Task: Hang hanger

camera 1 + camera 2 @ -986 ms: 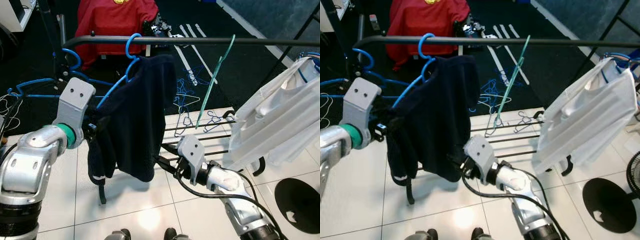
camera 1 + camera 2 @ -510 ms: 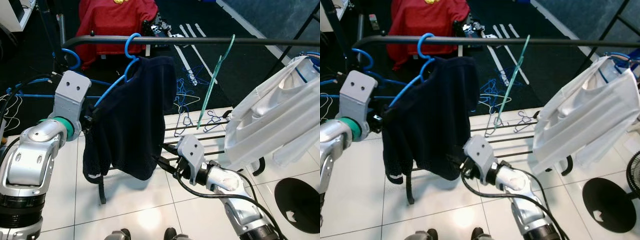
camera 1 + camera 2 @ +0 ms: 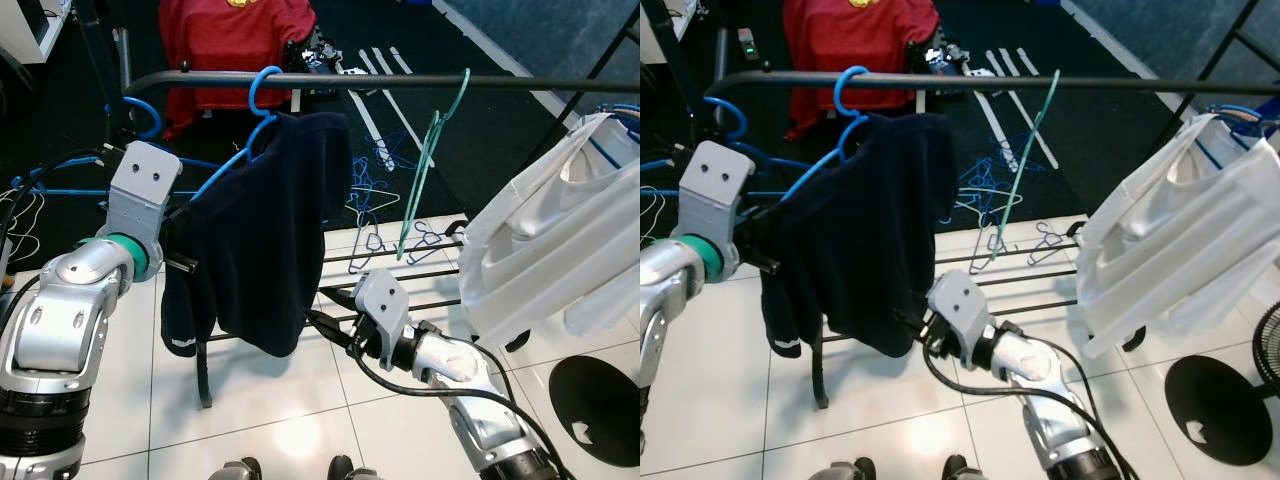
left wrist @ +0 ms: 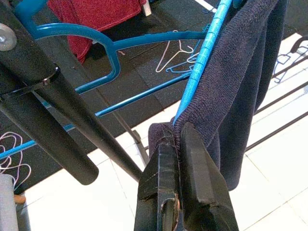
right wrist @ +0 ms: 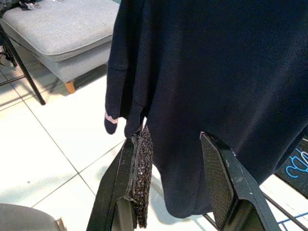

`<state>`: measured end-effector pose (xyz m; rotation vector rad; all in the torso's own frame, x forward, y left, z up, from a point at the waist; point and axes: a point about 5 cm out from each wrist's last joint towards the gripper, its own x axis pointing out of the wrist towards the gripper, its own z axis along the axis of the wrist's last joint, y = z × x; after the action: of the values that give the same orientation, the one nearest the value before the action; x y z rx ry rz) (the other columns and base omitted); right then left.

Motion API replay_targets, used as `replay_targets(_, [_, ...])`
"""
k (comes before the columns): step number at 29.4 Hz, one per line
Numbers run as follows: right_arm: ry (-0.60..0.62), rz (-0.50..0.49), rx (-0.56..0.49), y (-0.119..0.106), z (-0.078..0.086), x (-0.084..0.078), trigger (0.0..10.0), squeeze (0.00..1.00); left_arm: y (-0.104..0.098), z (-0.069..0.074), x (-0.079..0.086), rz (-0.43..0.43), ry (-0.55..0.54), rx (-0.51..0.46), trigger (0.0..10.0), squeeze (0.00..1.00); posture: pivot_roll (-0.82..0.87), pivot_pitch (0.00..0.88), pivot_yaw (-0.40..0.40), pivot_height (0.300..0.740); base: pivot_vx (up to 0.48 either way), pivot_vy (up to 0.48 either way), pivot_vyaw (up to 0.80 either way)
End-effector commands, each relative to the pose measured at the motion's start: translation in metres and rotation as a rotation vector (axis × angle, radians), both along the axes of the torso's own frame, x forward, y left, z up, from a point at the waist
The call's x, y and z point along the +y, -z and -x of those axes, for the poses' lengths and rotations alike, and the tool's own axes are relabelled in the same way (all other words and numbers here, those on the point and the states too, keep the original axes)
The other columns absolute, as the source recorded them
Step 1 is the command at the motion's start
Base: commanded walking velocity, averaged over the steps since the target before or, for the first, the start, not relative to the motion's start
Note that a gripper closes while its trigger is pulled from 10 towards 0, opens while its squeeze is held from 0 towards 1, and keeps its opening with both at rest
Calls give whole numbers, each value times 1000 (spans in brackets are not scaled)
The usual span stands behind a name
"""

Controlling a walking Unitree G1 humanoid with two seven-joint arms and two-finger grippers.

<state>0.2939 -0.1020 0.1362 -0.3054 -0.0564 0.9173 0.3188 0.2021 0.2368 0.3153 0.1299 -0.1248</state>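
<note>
— Blue hanger [image 3: 232, 150]: hooked over the black rail [image 3: 400, 82] toward its left end, tilted, the left arm sloping down and leftward.
— Carrying anything?
— Draped with a dark navy garment [image 3: 262, 240], hanging in folds, bunched at the left shoulder, a pale band at one cuff low on the left.
— And the rail?
— Horizontal, running left to right across the far part of the scene, curving down at its left end.

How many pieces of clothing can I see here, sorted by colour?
Navy: 1, the navy garment on the blue hanger, pinched by the left gripper
White: 1, the white garment
Red: 1, the red garment
Total: 3
</note>
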Motion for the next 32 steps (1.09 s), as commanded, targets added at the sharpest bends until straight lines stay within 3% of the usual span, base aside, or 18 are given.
replay_targets(1, [0, 4, 17, 5, 2, -1, 10000, 0, 2, 0, 0, 1, 8, 2, 0, 0, 56, 129, 38, 740, 0, 0, 0])
replay_targets(10, [-1, 5, 16, 5, 2, -1, 10000, 0, -12, -1, -20, 44, 98, -58, 0, 0, 54, 128, 37, 740, 0, 0, 0])
replay_targets(12, [-1, 6, 16, 5, 2, -1, 10000, 0, -20, -3, -35, 71, 159, -94, 0, 0, 54, 125, 37, 740, 0, 0, 0])
replay_targets(14, [-1, 6, 16, 5, 2, -1, 10000, 0, -20, -3, -35, 71, 159, -94, 0, 0, 54, 125, 37, 740, 0, 0, 0])
replay_targets(17, [-2, 6, 14, 5, 2, 0, 10000, 0, -28, -4, -52, 93, 218, -122, 0, 0, 53, 122, 41, 740, 0, 0, 0])
replay_targets(21, [-2, 6, 14, 5, 2, 0, 10000, 0, -29, -5, -57, 97, 233, -128, 0, 0, 53, 122, 41, 740, 0, 0, 0])
replay_targets(28, [1, 3, 11, 4, 1, 1, 10000, 0, -31, -14, -94, 92, 301, -151, 0, 0, 45, 113, 48, 740, 0, 0, 0])
replay_targets(32, [6, 4, 9, 4, 1, 0, 10000, 0, -32, -19, -105, 91, 312, -156, 0, 0, 46, 114, 50, 740, 0, 0, 0])
